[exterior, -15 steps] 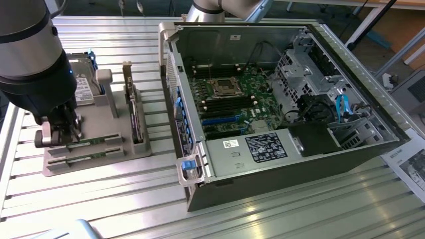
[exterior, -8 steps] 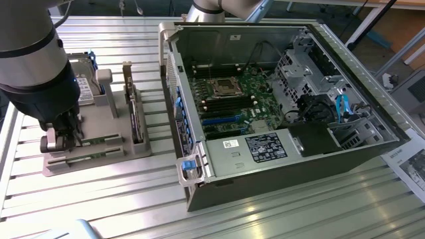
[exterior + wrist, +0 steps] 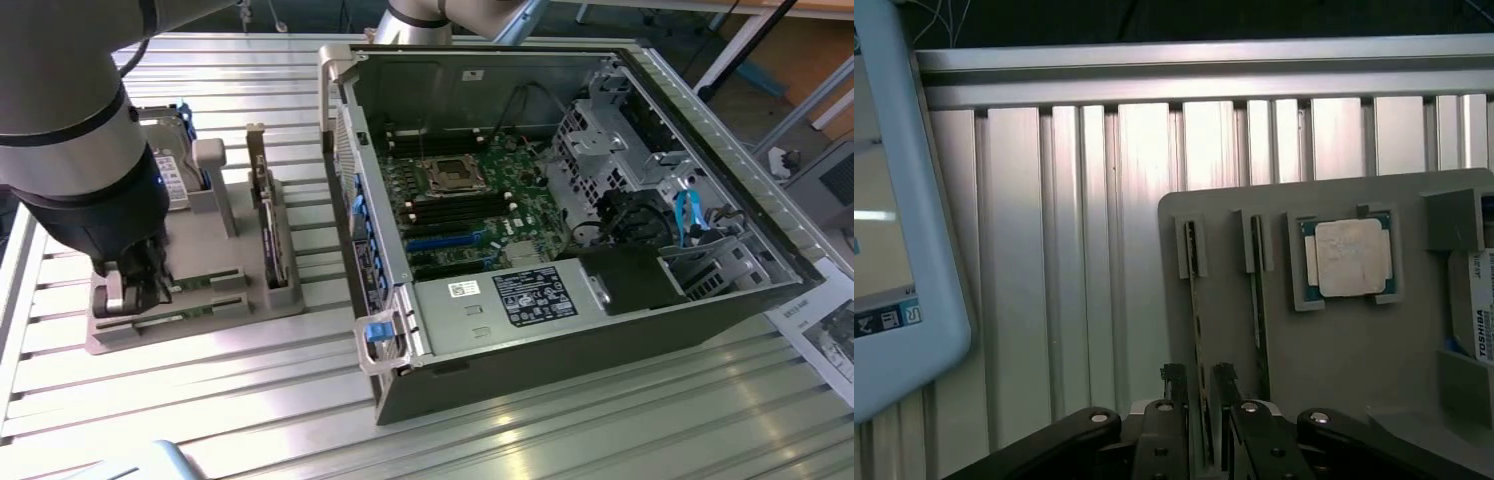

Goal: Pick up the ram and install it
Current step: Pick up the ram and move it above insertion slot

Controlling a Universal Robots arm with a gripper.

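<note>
Early days: the fingers (image 3: 1174, 388) stand apart, astride the ram (image 3: 1194, 300), which sits on edge in its holder (image 3: 1354, 370) on the worktop (image 3: 1054, 250). It's not gripped or lifted yet, and nothing is installed in the case (image 3: 441, 70).

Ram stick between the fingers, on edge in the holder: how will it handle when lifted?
Likely stiff but fragile: the ram is a thin board standing on edge in the grey holder. Probably light for its length. The open gripper straddles it; a skewed lift may bind it in the end slot.
</note>
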